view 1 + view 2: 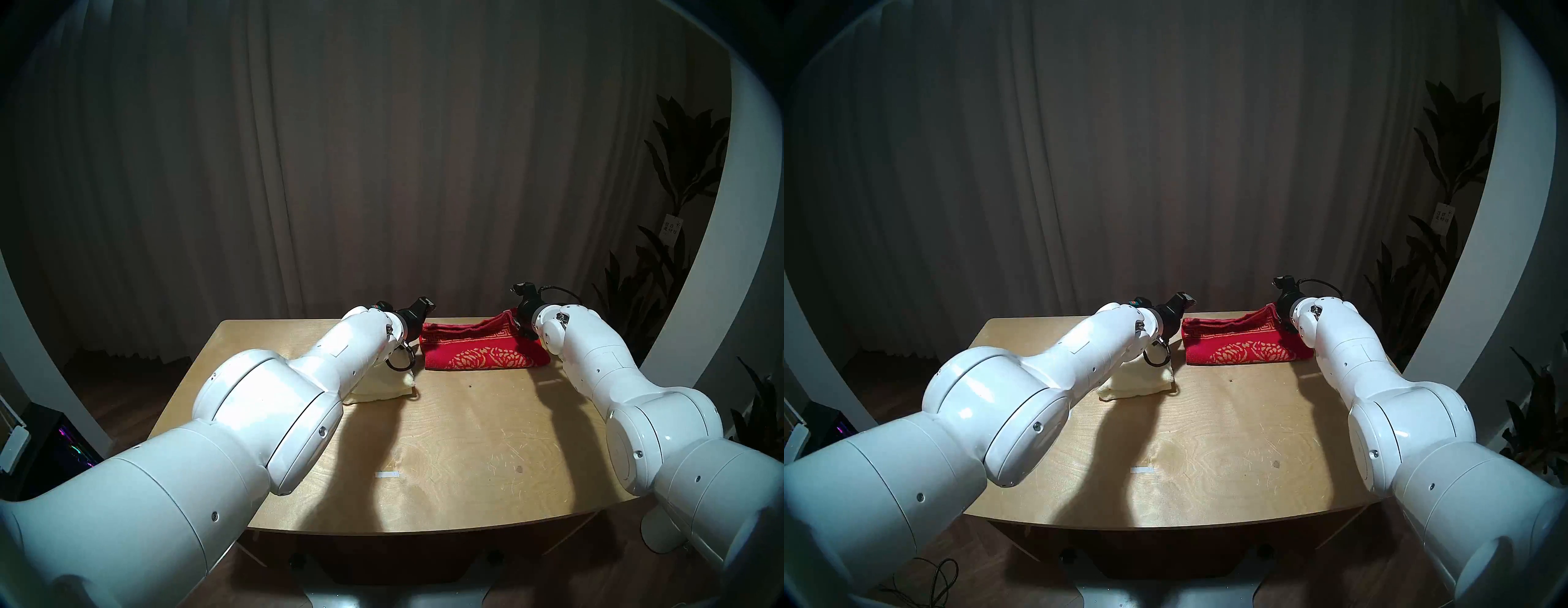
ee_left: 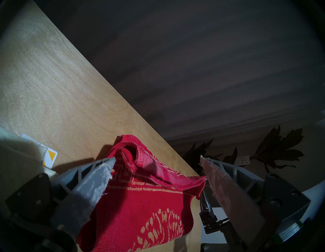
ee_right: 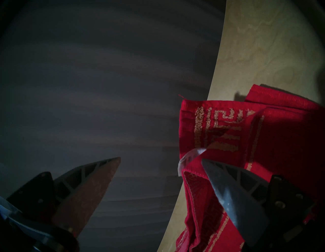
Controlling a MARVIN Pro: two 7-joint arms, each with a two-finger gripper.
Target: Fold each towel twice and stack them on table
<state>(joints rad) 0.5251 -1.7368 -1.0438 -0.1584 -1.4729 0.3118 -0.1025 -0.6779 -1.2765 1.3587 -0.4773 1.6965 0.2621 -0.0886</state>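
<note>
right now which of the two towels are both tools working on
The red towel with the gold key border, at the table's far edge. The left tool and right tool are open at its ends. The cream towel lies apart under the left arm.

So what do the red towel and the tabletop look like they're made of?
Red towel: looks like looped terry cloth, matte, with a woven gold key border and stitched hems showing in the wrist views. Table: light plywood by the look, with swirling grain, a smooth low-sheen surface and fine scratches.
</note>
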